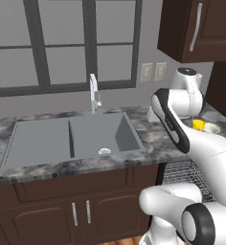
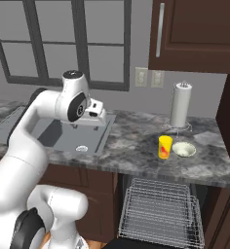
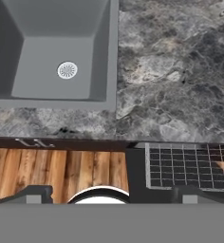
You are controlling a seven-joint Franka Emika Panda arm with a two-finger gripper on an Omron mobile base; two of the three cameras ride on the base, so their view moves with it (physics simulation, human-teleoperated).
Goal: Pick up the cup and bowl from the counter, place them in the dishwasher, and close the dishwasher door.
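The yellow cup (image 2: 165, 147) stands upright on the marbled counter (image 2: 131, 141), with the pale bowl (image 2: 184, 149) right beside it. Both also sit past my arm, cup (image 1: 198, 125) and bowl (image 1: 212, 128). My gripper (image 2: 96, 121) hovers over the sink's right rim, well left of the cup, pointing down. In the hand view my gripper (image 3: 113, 194) is open, with its fingertips (image 3: 35, 193) wide apart and nothing between them. Below the counter the dishwasher is open, its wire rack (image 2: 161, 211) pulled out over the lowered dark door (image 2: 129, 242). The rack (image 3: 190, 166) also lies to the right of the hand.
A grey double sink (image 1: 69, 136) with a tall faucet (image 1: 93, 93) fills the counter's left. A paper-towel roll (image 2: 181, 104) stands behind the cup and bowl. Dark wall cabinets (image 2: 195, 34) hang above. Wood floor (image 3: 57, 171) lies in front of the brown base cabinets (image 1: 81, 210).
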